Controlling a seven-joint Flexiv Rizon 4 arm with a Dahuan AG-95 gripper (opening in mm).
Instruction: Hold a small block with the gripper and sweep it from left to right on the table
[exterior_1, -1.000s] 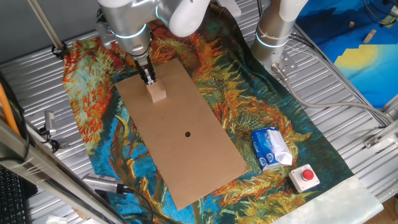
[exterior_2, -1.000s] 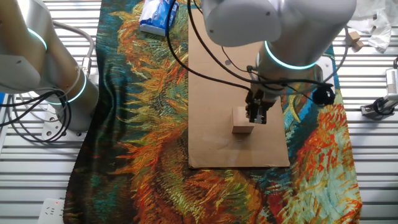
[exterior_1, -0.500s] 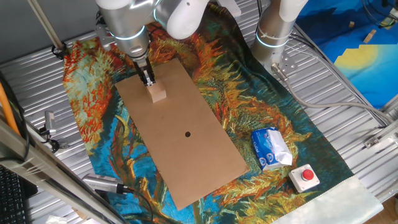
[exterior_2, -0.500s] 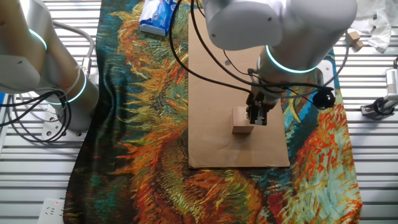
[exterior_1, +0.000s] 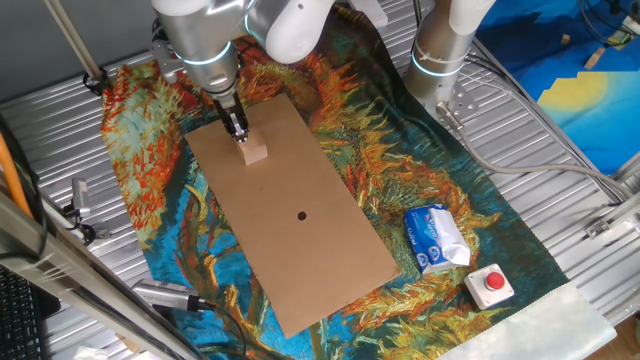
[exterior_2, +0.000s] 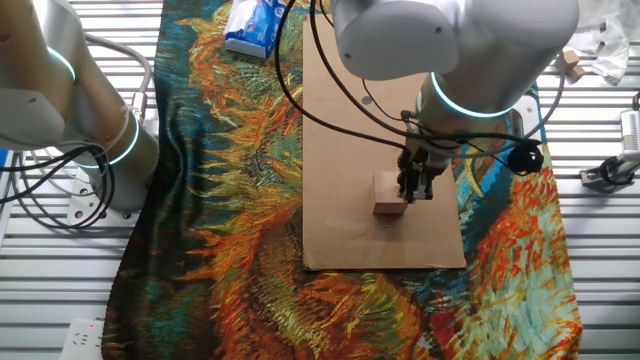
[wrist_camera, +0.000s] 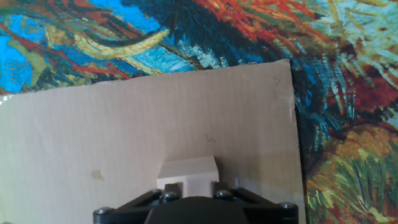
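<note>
The small block (exterior_1: 254, 152), a tiny pale tan wooden cube, sat flat on the brown board (exterior_1: 300, 240) near one short end, touching the claw (exterior_1: 239, 133), on the desk (exterior_1: 560, 200).

My arm reaches down near the tabletop's far-left corner; gripper (exterior_1: 239, 131) vertical, fingers (exterior_2: 411, 187) close together.

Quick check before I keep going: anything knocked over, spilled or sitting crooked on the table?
Nothing stands out. The small block sits flat on the brown board beside the gripper; the blue-white packet and red button rest undisturbed on the cloth.
</note>
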